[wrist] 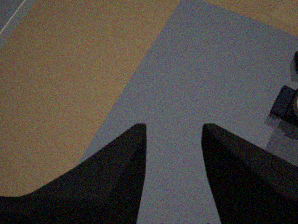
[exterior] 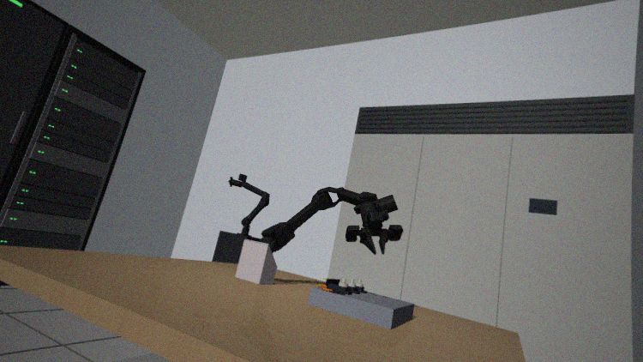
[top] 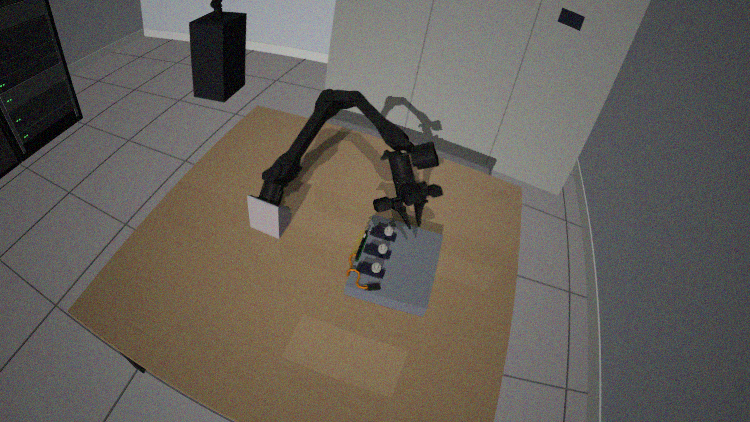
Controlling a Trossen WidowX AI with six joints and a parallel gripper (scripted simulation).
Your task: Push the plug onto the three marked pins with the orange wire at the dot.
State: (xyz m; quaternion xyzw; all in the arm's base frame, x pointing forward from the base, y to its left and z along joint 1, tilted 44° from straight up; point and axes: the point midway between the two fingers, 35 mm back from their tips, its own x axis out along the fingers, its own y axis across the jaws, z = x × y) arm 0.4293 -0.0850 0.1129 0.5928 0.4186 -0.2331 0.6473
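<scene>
My gripper [top: 414, 227] [exterior: 378, 252] [wrist: 174, 133] is partly open and points down, with nothing between its fingers. It hangs above the grey block [top: 409, 278] [exterior: 355, 308] [wrist: 200, 65], well clear of it. Several dark servo bodies with pale round tops stand in a row on the block; one servo [top: 369, 268] is nearest the lead. An orange lead [top: 358, 278] [exterior: 322, 286] loops at the block's left edge and ends at a small dark plug [top: 373, 286] lying on the block. The pins, coloured band, dot and plug holes are too small to make out.
A narrow green board [top: 361, 246] stands at the block's left side beside the servos. The block rests on the wooden table [top: 225, 283] [exterior: 202, 305]. The arm's white base box [top: 264, 217] [exterior: 254, 262] stands left of the block. A dark servo corner [wrist: 283, 103] shows at the wrist view's right edge.
</scene>
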